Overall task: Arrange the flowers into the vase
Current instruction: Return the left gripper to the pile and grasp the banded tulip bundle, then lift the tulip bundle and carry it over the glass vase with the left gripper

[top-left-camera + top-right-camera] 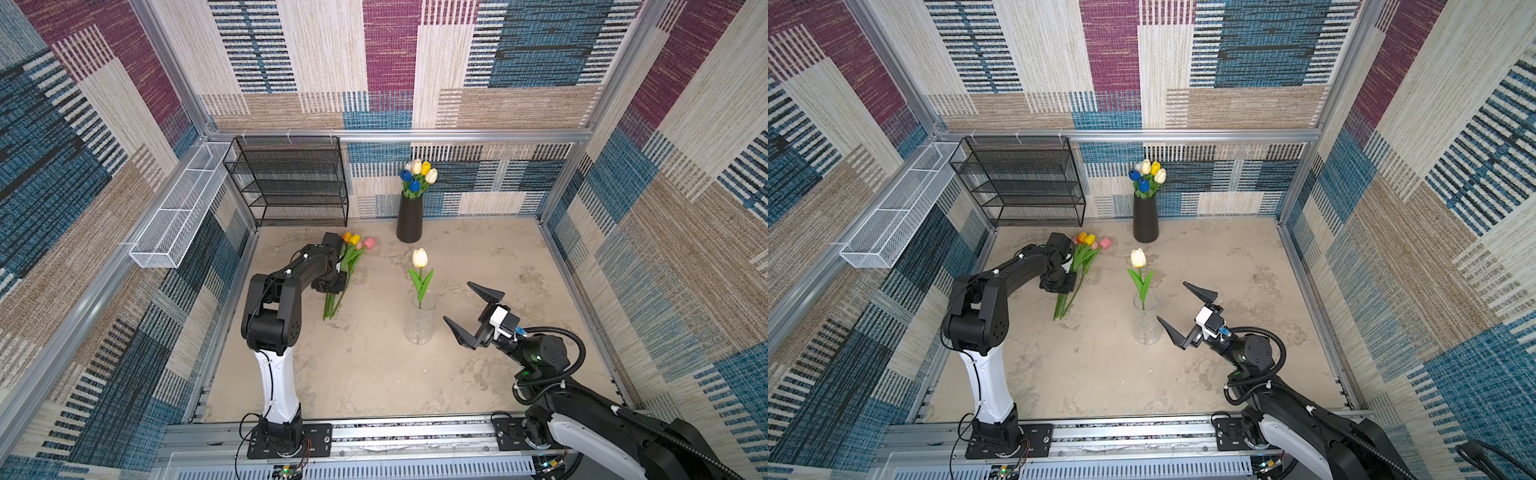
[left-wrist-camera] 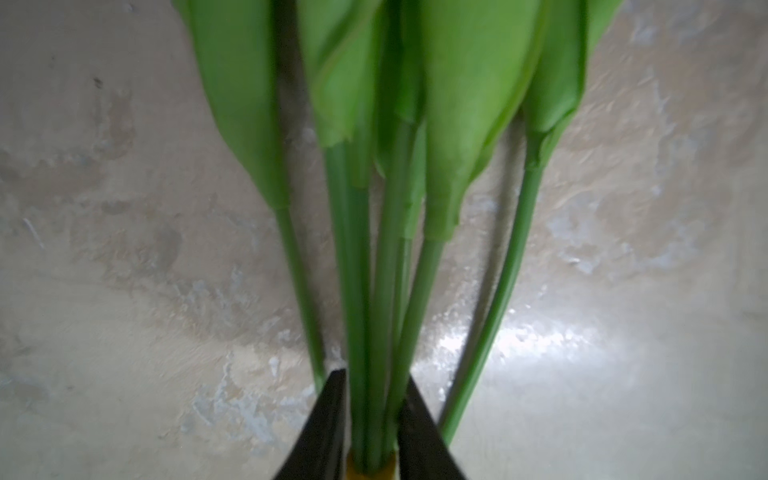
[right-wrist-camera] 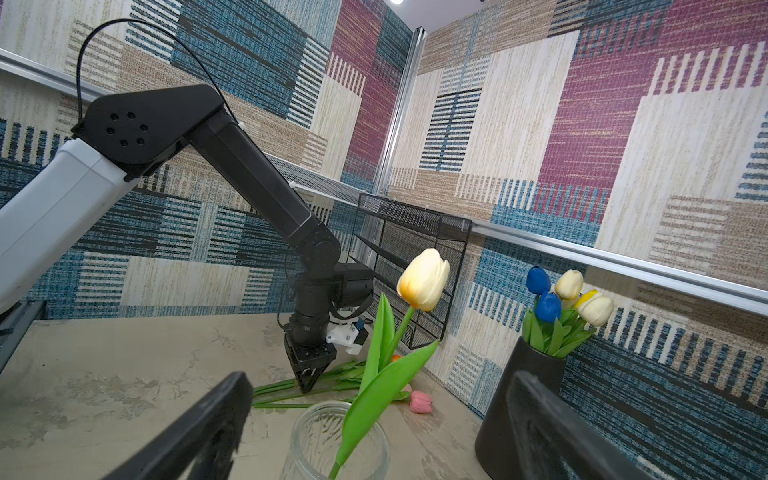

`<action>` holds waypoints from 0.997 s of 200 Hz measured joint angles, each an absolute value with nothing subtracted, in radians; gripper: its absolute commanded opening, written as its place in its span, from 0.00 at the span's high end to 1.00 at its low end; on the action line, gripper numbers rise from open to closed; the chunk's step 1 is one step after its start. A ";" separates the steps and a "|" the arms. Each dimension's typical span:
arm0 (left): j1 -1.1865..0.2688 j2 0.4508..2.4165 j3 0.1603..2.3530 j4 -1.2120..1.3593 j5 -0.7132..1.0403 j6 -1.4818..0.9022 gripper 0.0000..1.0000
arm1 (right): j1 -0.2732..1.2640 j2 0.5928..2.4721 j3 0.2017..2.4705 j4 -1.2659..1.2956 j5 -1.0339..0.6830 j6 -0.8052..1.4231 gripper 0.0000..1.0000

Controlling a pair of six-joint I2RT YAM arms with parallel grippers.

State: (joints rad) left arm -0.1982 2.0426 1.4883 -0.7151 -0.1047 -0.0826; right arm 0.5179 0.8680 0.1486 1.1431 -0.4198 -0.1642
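Observation:
A clear glass vase [image 1: 421, 324] [image 1: 1146, 326] [image 3: 328, 436] stands mid-table with one white tulip [image 1: 420, 257] [image 3: 424, 278] upright in it. Several flowers [image 1: 347, 270] [image 1: 1081, 262] with orange, yellow and pink heads lie in a bundle at the back left. My left gripper [image 2: 374, 378] [image 3: 305, 384] points down onto their stems [image 2: 370, 311] and is shut round several of them, while two stems run outside the jaws. My right gripper [image 1: 457, 301] [image 1: 1171, 301] [image 3: 380, 378] hangs open just right of the vase, holding nothing.
A black vase [image 1: 409, 218] [image 3: 511, 407] with blue, white and yellow tulips stands at the back wall. A black mesh rack [image 1: 291, 183] and a white mesh basket [image 1: 178, 212] hang at the back left. Patterned walls close in three sides.

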 measured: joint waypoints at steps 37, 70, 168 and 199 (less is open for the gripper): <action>-0.197 2.048 1.497 -0.719 -0.105 -0.083 0.88 | 0.518 0.864 0.149 1.143 -0.420 -0.164 0.00; -0.196 2.013 1.502 -0.735 -0.105 -0.083 0.89 | 0.518 0.864 0.149 1.143 -0.420 -0.164 0.00; -0.197 1.658 1.360 -0.721 -0.070 -0.112 0.98 | 0.518 0.864 0.149 1.143 -0.419 -0.164 0.00; -0.197 1.458 1.252 -0.638 -0.006 -0.120 1.00 | 0.518 0.864 0.149 1.143 -0.419 -0.164 0.00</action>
State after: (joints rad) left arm -0.1974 1.4578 1.2522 -0.6376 -0.0059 -0.1200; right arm 0.5179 0.8642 0.1486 1.1431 -0.4194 -0.1642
